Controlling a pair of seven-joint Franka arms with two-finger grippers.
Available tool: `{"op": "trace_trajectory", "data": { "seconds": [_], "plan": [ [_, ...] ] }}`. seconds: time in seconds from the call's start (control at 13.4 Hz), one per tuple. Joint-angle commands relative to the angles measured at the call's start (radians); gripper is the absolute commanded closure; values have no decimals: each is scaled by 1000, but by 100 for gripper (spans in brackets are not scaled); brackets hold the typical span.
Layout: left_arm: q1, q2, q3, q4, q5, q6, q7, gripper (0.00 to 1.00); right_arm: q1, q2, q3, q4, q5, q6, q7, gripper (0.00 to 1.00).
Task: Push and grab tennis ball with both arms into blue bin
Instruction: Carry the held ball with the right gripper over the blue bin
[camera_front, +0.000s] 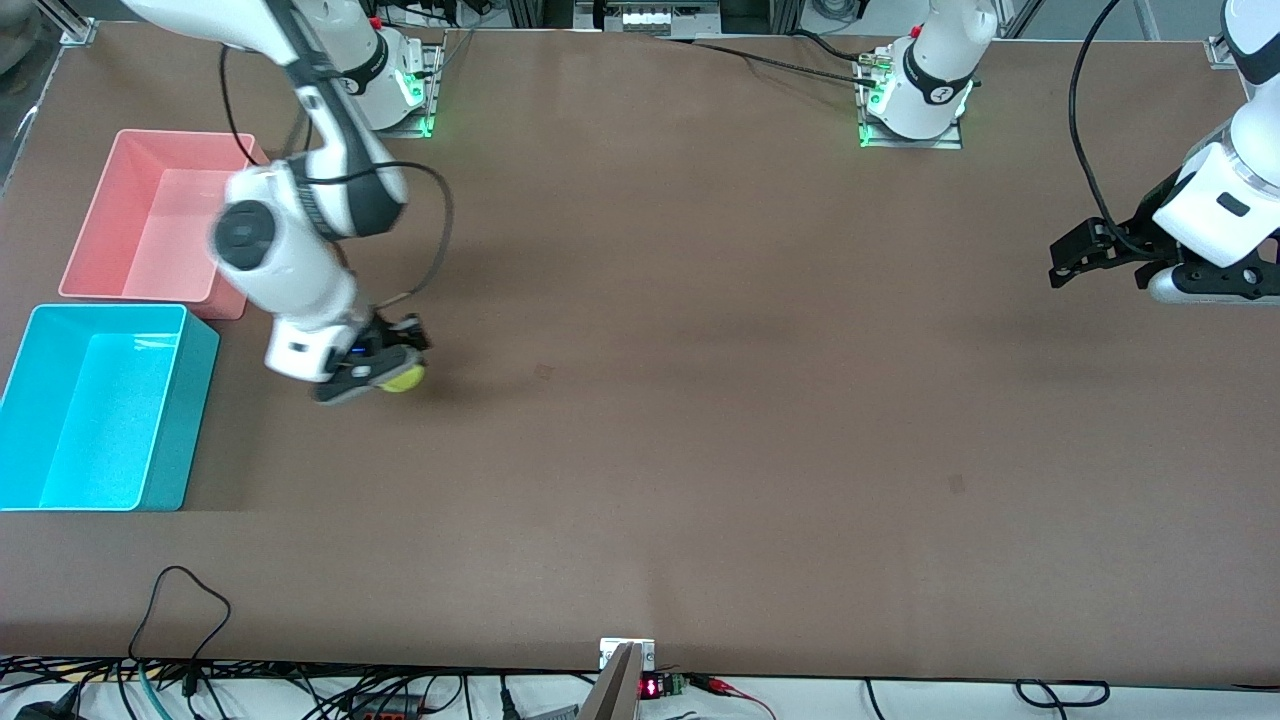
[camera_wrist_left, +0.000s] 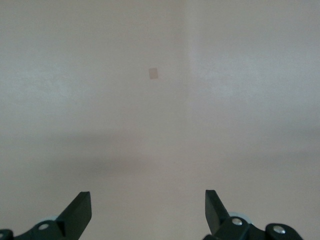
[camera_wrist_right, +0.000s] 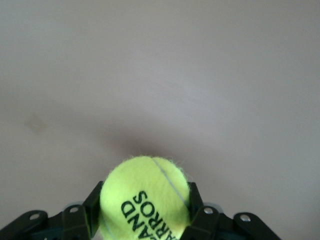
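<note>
Right tool (camera_front: 385, 372) clamps the ball (camera_front: 404, 377) between its fingers (camera_wrist_right: 192, 197), over bare worktop (camera_front: 700, 400) beside the blue bin (camera_front: 160, 495), off the bin's wall that faces the left arm's end. In the right wrist view the ball (camera_wrist_right: 146, 200) fills the gap between the fingers, black lettering up, its lower part cut off by the frame edge. A clear strip of worktop lies between ball and bin wall. Pink bin (camera_front: 85, 250) sits farther from the front camera than the blue bin, nearly touching it; the right arm covers its corner. Blue bin is partly cut off by the frame edge. Left tool (camera_front: 1065, 262) waits over the worktop's left-arm end, well apart from the blue bin, fingers (camera_wrist_left: 80, 212) spread wide, nothing between them; the arm is partly cut off. Wide open worktop lies between the two tools.
</note>
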Motion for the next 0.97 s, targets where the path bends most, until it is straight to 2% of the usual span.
{"op": "trace_trajectory", "data": {
  "seconds": [0.0,0.15,0.37,0.52,0.89],
  "plan": [
    [5,8,-7,25,3,-21,14,0,-128,-45,-9,-15,-14,-78,-12,100],
    [2,6,-7,26,3,-21,14,0,-169,-64,-58,-5,-13,-141,-23,100],
    [5,8,-6,26,2,-21,14,0,-180,-67,-194,44,-51,-256,-72,100],
    [4,8,-7,26,2,-21,14,0,-197,-62,-284,51,-59,-260,-158,100],
    [2,9,-7,31,3,-19,18,0,-226,3,-389,78,-135,-219,-217,100]
  ]
}}
